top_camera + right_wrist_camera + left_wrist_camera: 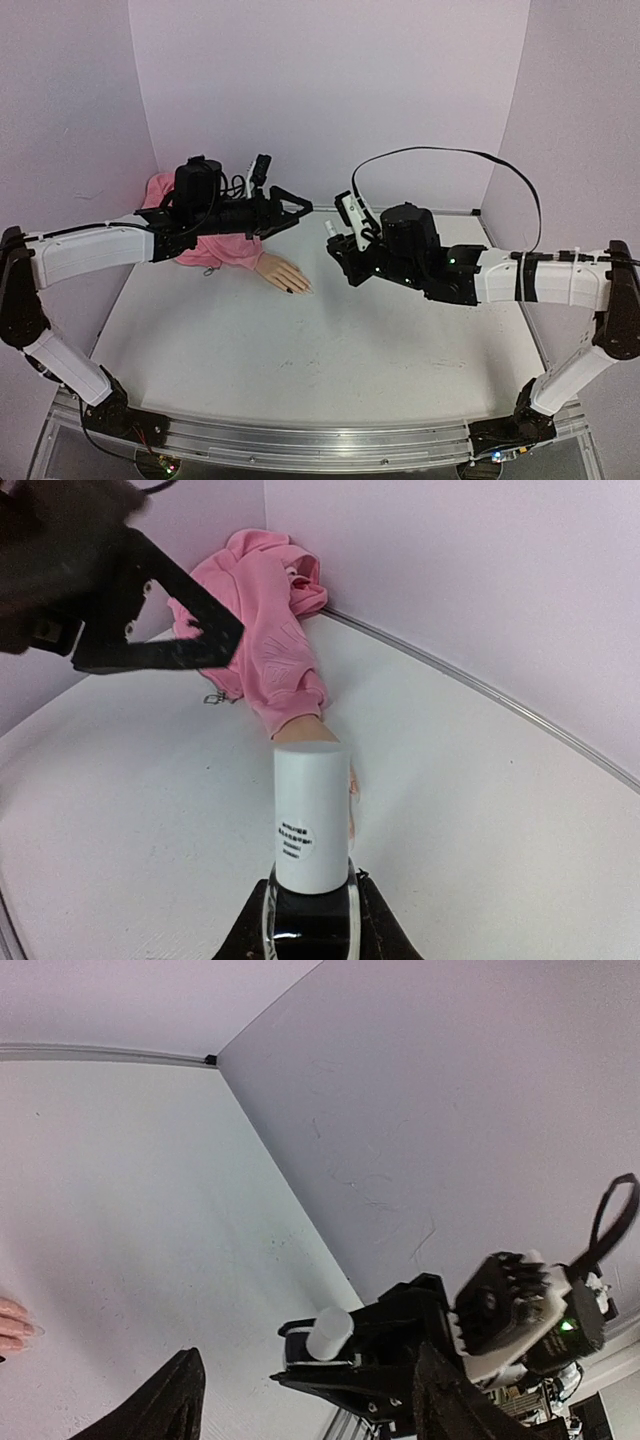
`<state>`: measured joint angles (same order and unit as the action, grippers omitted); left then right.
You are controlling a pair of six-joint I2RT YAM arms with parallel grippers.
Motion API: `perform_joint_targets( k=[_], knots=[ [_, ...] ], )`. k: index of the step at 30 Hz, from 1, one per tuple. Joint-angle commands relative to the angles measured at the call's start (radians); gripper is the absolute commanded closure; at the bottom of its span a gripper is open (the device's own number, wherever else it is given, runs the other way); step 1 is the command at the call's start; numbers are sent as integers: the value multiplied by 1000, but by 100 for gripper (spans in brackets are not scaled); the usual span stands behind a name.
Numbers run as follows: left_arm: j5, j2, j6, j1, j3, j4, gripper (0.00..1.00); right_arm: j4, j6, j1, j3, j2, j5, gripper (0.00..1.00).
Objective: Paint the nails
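The beige mannequin hand (281, 272) with a pink sleeve (212, 246) lies palm down at the back left. A dark-painted nail (289, 290) shows on one fingertip. My right gripper (336, 240) is shut on a polish bottle (309, 816) with a tall white cap and a dark glass body. It holds the bottle above the table, right of the hand. In the right wrist view the cap hides most of the hand (300, 732). My left gripper (300, 210) is open and empty. It hovers above the sleeve and points at the bottle (328, 1332).
Pink-white walls close the table at the back and both sides. The pink sleeve (262, 620) bunches in the back left corner. A few pale fingertips (12, 1322) show at the edge of the left wrist view. A black cable (470, 155) arcs over the right arm.
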<state>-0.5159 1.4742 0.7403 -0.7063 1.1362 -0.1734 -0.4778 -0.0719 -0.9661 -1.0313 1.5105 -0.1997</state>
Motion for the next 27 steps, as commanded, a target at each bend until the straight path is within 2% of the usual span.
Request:
perform_joint_targets(
  k=[1,8,20,27],
  knots=[
    [26,82,37,-21,104,-9,32,-47,58,-10,-78,21,-82,100],
    [35,166,-2,-61,183,-10,47,-60,103,-12,-93,54,-68,100],
    [62,173,-71,-120,192,8,77,-68,81,-12,-98,45,-42,100],
    [12,145,-118,-154,186,19,92,-88,34,-11,-63,-15,49,100]
  ],
)
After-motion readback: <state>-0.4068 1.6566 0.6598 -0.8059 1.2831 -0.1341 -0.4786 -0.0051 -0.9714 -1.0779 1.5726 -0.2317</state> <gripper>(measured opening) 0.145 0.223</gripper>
